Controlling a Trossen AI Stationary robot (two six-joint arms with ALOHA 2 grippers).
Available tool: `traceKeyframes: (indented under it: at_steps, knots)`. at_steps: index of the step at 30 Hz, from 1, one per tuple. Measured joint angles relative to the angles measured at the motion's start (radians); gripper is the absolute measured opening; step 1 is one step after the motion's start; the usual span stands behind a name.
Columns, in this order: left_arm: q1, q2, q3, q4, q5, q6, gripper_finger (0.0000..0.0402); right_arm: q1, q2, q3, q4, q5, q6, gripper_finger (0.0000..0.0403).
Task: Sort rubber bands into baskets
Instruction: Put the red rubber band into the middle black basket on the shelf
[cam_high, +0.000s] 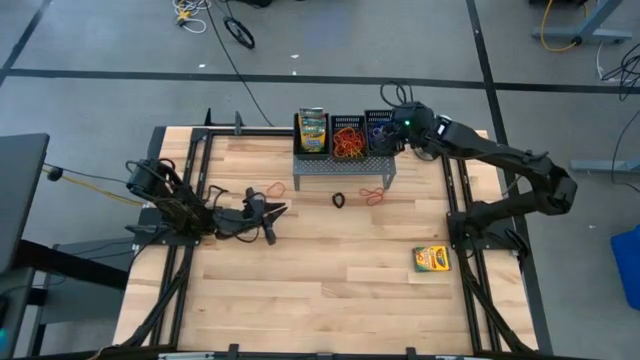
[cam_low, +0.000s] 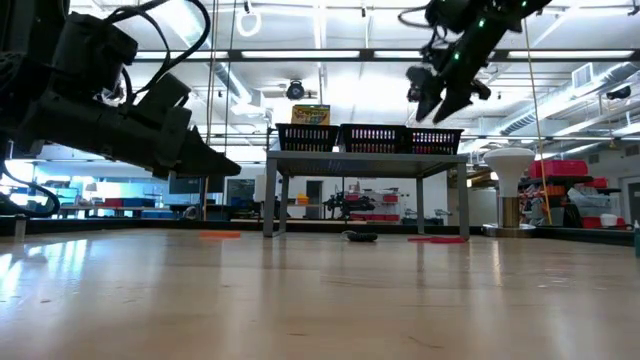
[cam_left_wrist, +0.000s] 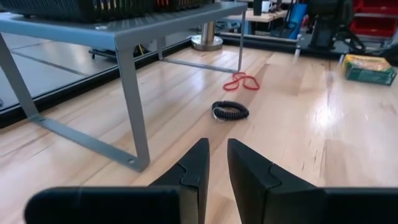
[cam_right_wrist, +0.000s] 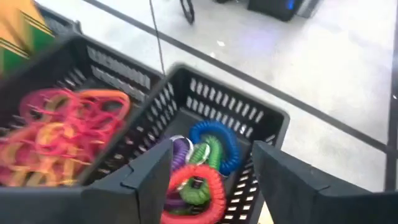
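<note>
The left gripper (cam_left_wrist: 217, 165) hangs low over the table with its fingers nearly together and nothing between them. A black coiled band (cam_left_wrist: 229, 111) lies flat on the wood straight ahead of it, beside the grey stand (cam_left_wrist: 127, 43), with a red band (cam_left_wrist: 242, 81) farther along the same line. The left arm is clearly the nearer one. The right gripper (cam_right_wrist: 211, 171) hovers wide and empty above the end basket (cam_right_wrist: 242, 115), where coloured coiled bands (cam_right_wrist: 205, 158) already lie.
</note>
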Motion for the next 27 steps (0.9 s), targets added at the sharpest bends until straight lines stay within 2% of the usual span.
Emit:
traceKeyframes:
  at_steps: [3,5,8,12,13,16,19,23,27]
  knots:
    - [0.0,0.0,0.0,-0.008,0.0,0.0,0.0063,0.038,-0.023,0.035,-0.05,0.003,-0.022,0.0229]
    - [-0.001,0.0,0.0,-0.017,0.0,0.0,0.0063,0.092,-0.037,0.045,-0.087,0.006,-0.045,0.0204]
    - [-0.002,0.0,0.0,-0.018,0.009,-0.001,0.0063,0.236,-0.048,0.034,-0.142,0.048,-0.074,0.0138]
    - [-0.003,0.0,0.0,-0.019,0.02,-0.003,0.0063,0.502,-0.047,-0.032,-0.182,0.17,-0.015,0.003]
    - [-0.003,0.0,0.0,-0.019,0.021,-0.004,0.0063,0.567,-0.047,-0.058,-0.173,0.196,0.007,0.0015]
    - [-0.003,0.0,0.0,-0.02,0.023,-0.012,0.0063,0.741,-0.047,-0.15,-0.12,0.252,0.134,0.0017]
    - [-0.003,0.0,0.0,-0.021,0.023,-0.011,0.0063,0.851,-0.041,-0.264,-0.007,0.308,0.279,0.0018]
    - [-0.003,0.0,0.0,-0.022,0.023,-0.005,0.0063,0.896,0.005,-0.388,0.154,0.331,0.442,0.0005]
    - [-0.003,0.0,0.0,-0.027,0.023,-0.007,0.0063,0.899,0.119,-0.424,0.198,0.384,0.545,0.0012]
